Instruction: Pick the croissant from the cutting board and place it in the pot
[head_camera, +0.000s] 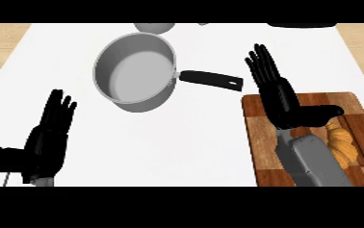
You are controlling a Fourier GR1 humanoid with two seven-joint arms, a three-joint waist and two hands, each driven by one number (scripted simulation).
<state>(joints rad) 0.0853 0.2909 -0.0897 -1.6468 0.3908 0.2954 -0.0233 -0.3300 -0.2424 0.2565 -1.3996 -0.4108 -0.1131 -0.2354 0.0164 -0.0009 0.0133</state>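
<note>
- Head view, far left: the left hand (pixel 48 135) hovers above the white tabletop (pixel 199 140), fingers straight, holding nothing.
- Middle: the pot (pixel 135 73) sits open, handle toward the board.
- Right: the right hand (pixel 280 95) hovers over the cutting board (pixel 259 140), fingers straight, thumb out, likely readying a grasp.
- The croissant (pixel 341 145) lies beside the forearm, long axis running near-to-far.
</note>
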